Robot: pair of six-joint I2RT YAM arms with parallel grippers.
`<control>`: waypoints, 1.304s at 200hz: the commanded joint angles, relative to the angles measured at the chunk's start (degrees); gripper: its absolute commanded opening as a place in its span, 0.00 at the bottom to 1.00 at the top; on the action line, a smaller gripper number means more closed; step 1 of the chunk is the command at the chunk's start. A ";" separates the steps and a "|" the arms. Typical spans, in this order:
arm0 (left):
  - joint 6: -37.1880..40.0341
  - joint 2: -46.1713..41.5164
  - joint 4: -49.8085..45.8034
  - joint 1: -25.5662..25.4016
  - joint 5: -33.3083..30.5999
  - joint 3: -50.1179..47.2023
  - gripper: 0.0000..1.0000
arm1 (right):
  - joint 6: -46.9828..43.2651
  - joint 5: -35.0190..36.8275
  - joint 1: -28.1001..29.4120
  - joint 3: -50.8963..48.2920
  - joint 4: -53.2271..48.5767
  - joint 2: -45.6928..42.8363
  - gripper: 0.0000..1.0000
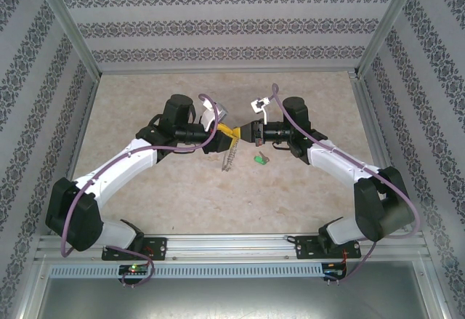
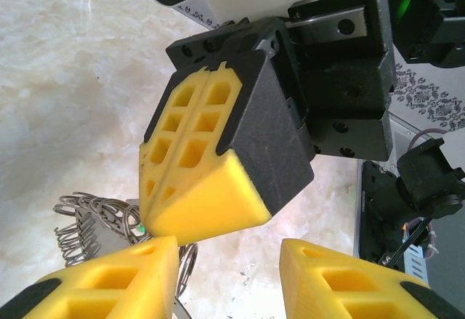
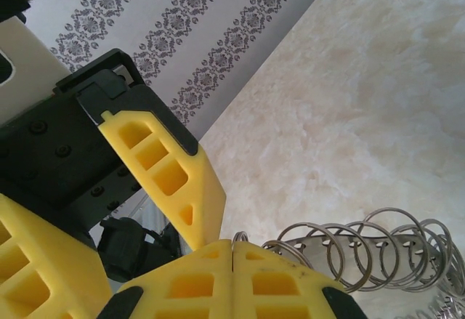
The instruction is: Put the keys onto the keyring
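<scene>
Keyring [image 1: 229, 158] station, findings as follows.

Noted pale marbled table [image 1: 145, 188] under both sets of jaws, with patterned walls [image 1: 218, 28] on 3 sides.

Noted 2 white arms reaching inward, left arm [image 1: 123, 163] and right arm [image 1: 341, 163], tips meeting nose to nose above mid-table.

Found left gripper [image 2: 229, 253] with jaws partly apart and nothing clamped between its 2 yellow fingers [image 2: 109, 283]. Gap between them bare in the left wrist view.

Found right gripper [image 3: 232, 250] with jaws pressed flat together, seam closed, tips lying just above the gap of the left jaws.

Found 1 loop of the keyring rising straight out of that closed seam in the right wrist view. Recorded as pinched by the right jaws.

Found the remainder of the keyring, a flat metal strip with silvery rings along its edges, fanned out just beside the right jaw tips. Seen drooping below both sets of jaws in the top view. Noted 1 ring close against the outer side of a left finger. Contact there not certain.

Located key [image 1: 260, 160], green-headed, lying on the table near the right jaws, on the base side of them. Apart from the keyring and untouched by either gripper. Blade direction toward the upper right in the top view.
</scene>
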 commanded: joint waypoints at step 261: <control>3.70 3.46 -3.63 0.26 -1.47 -0.05 0.33 | -0.42 -0.59 1.26 3.40 1.11 -0.84 0.00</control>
